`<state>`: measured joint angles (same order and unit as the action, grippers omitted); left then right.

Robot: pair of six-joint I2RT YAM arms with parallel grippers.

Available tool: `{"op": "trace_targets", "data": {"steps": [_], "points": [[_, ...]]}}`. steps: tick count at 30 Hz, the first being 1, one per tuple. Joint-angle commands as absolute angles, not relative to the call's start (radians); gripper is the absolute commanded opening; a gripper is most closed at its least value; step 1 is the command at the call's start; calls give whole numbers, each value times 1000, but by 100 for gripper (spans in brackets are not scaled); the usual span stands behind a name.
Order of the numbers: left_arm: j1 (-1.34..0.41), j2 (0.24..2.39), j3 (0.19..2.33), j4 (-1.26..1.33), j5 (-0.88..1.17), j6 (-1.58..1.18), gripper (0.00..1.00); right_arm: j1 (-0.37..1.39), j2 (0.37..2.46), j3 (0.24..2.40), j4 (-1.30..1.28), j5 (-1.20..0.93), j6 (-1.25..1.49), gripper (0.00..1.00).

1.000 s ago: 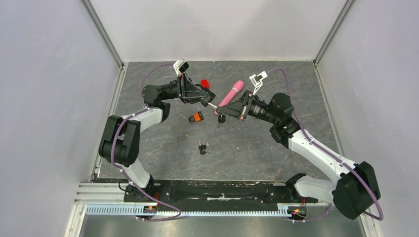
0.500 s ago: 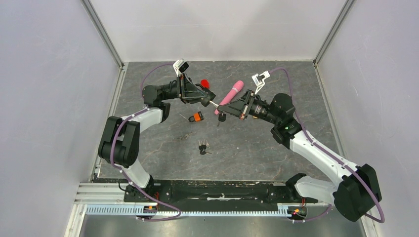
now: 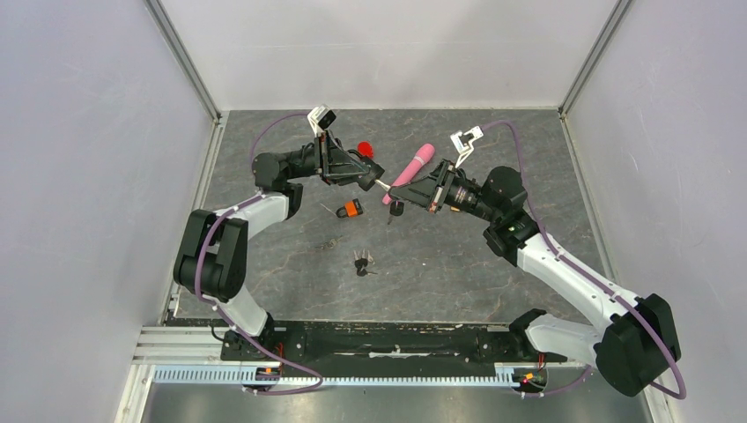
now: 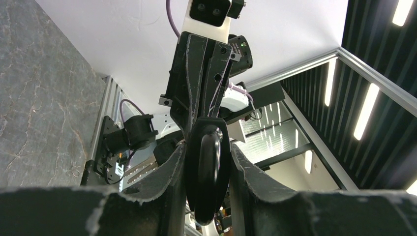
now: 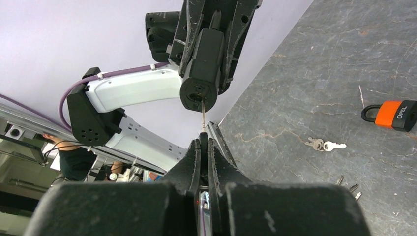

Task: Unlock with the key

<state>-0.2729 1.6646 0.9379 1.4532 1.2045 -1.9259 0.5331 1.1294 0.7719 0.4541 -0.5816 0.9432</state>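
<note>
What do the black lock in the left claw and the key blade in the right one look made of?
Lock: matte black shell with a dull, even sheen, probably plastic or a coated cover; whether there is metal beneath cannot be told. Key blade: thin bare metal, silvery-grey.

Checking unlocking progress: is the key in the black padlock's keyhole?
In, at the tip: the key runs from the right gripper into the keyhole of the black padlock. Depth: cannot tell.
</note>
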Motion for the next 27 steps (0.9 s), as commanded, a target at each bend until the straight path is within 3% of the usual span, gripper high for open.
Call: {"op": "trace_targets", "data": {"steps": [1,27], "points": [[-294,1610,946,1554,1168,-1957,2,525,1116,785,498,-552,950,0],[-306,1568,917,1451,1151,-1851,2,526,1101,801,433,-500,925,0]]}}
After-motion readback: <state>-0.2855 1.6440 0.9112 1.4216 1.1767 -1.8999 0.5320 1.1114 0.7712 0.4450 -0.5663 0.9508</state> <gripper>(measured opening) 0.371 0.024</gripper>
